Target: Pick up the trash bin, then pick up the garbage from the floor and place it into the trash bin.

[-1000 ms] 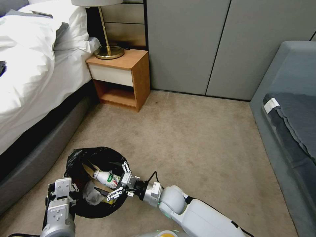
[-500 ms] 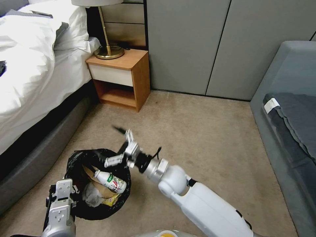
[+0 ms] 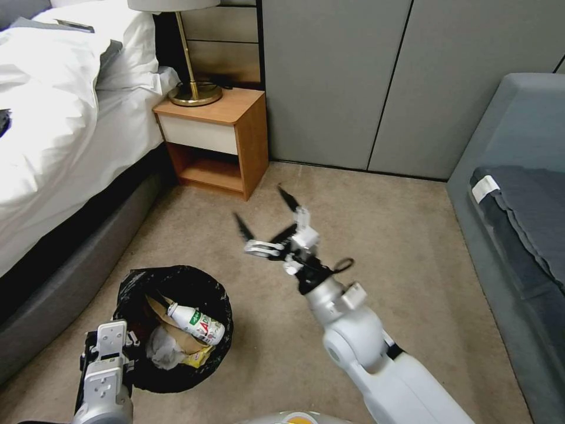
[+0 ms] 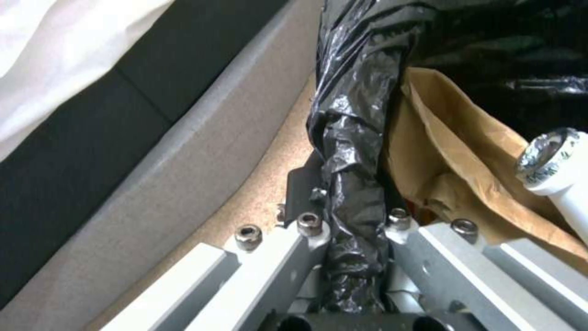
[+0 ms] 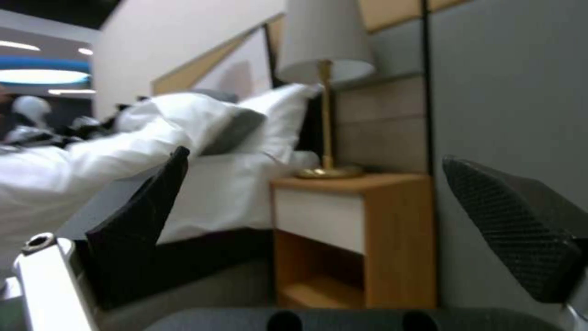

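Withdrawn from the trash bin (image 3: 174, 327), the right gripper (image 3: 266, 215) now stands raised over bare carpet, well apart from the bin and aimed toward the nightstand (image 3: 215, 140); a second ago it was at the bin's mouth, open over a small bottle (image 3: 196, 323). Its jaws are spread wide and empty, which the right wrist view confirms, with both dark pads parted and nothing between them. That bottle, white with a green-and-red label, now lies loose inside the bin on a crumpled brown paper bag (image 3: 172, 330), beside a yellow wrapper (image 3: 199, 356) and a pale scrap. Judgement: this deposit is complete and the release was clean. Unchanged is the left gripper (image 4: 354, 239), low on the robot's left, its jaws clamped on the bag-lined rim of the bin, black film bunched between them in the left wrist view. Bin position differs only slightly, sitting a little lower in the head view, next to the bed (image 3: 53, 147) base. No further litter is visible on the stretch of floor (image 3: 376, 235) covered by the head view, so what remains of the task cannot be settled from here.
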